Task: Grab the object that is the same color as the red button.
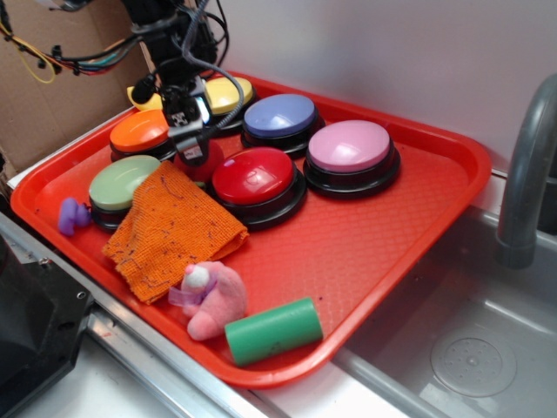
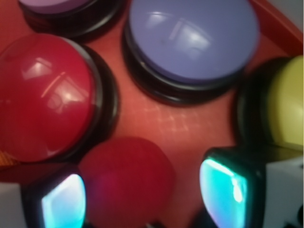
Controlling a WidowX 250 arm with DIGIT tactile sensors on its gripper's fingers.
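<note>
The object, a small dark-red fuzzy ball [image 1: 200, 165], lies on the red tray [image 1: 374, 235] between the orange button and the red button [image 1: 254, 174]. My gripper [image 1: 192, 146] hangs right over it, pointing down. In the wrist view the ball [image 2: 126, 183] sits between the two glowing pads. It lies close against the left pad [image 2: 64, 204], and a strip of tray shows between it and the right pad [image 2: 224, 190]. The gripper [image 2: 142, 199] is open around the ball. The glossy red button [image 2: 45, 95] is just to the upper left.
Around the ball stand the orange [image 1: 141, 131], green [image 1: 124, 181], yellow [image 1: 228, 94], blue [image 1: 279, 116] and pink [image 1: 350, 145] buttons. An orange cloth [image 1: 170, 228], a pink plush [image 1: 213, 300], a green cylinder [image 1: 274, 329] and a purple toy [image 1: 71, 215] lie nearer. A sink [image 1: 470, 348] and faucet [image 1: 526, 174] are at right.
</note>
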